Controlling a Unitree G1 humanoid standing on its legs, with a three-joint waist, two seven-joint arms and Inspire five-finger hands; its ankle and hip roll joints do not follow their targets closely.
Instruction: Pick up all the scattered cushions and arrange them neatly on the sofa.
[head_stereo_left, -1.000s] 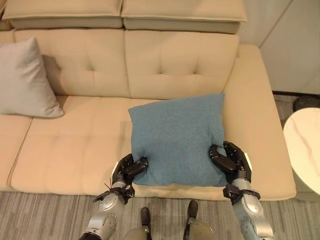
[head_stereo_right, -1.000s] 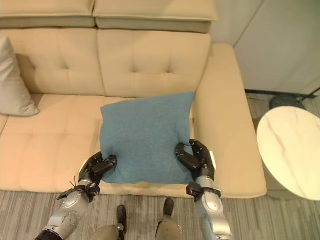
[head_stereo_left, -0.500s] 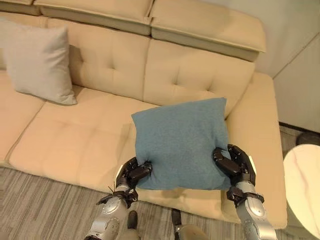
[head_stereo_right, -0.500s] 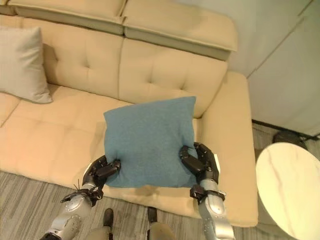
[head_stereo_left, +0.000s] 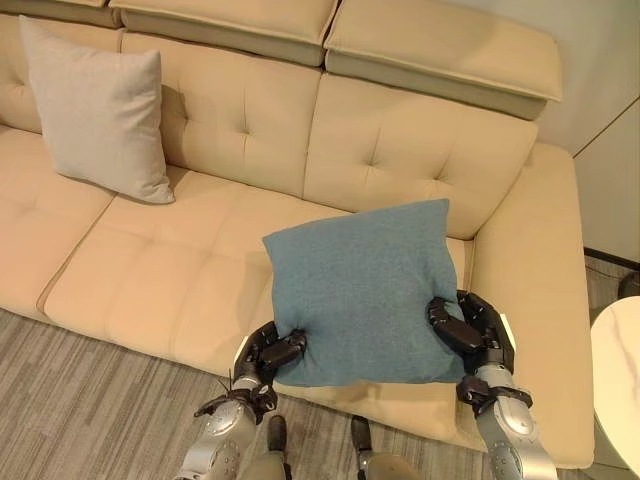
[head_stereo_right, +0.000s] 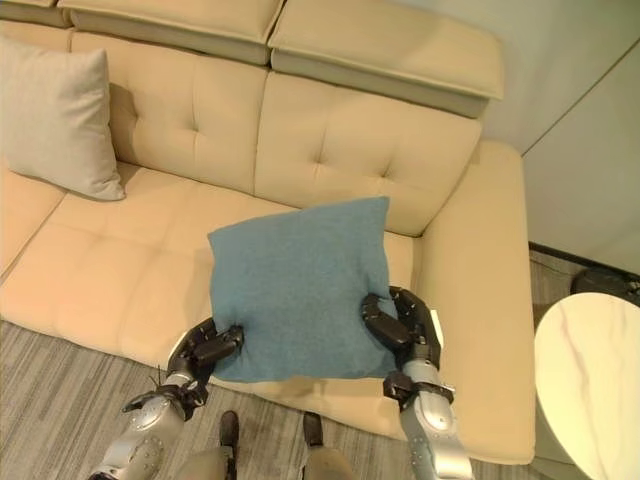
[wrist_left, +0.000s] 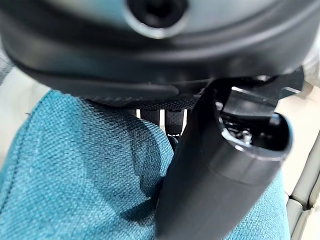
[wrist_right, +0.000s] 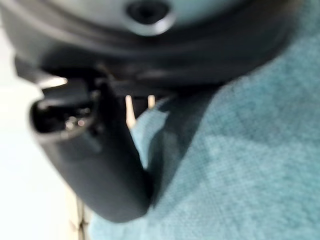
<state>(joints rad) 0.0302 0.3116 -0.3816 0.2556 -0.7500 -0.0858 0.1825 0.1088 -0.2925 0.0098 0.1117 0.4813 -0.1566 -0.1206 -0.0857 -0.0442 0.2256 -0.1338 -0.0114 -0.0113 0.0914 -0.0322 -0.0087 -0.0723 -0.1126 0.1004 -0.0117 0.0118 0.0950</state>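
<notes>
Sofa (head_stereo_left: 200, 270): a beige sofa with tufted back pads and headrest pads is stretching across the head views, its right armrest running down toward the near right corner and its seat front edge meeting a grey striped floor (head_stereo_left: 90, 400).
Side table (head_stereo_right: 590, 380): a round pale table top is standing on the floor just beyond the sofa's right armrest.
Blue cushion (head_stereo_left: 360, 295): it is being held by its two near corners over the right end of the seat, close to the front edge; its far edge is reaching toward the back pad by the right armrest. Whether its far part is resting on the seat cannot be told.
Grey cushion (head_stereo_left: 98, 110): it is standing upright at the left end of the seat, leaning against the back pad, well apart from the blue cushion.
Left hand (head_stereo_left: 272, 352): it is gripping the blue cushion's near left corner, fingers curled over the fabric; in the left wrist view the thumb (wrist_left: 220, 180) is pressing into the teal cloth.
Right hand (head_stereo_left: 468, 328): it is clamping the blue cushion's near right corner, fingers wrapping round the edge; in the right wrist view the thumb (wrist_right: 105, 165) is digging into the cloth.
</notes>
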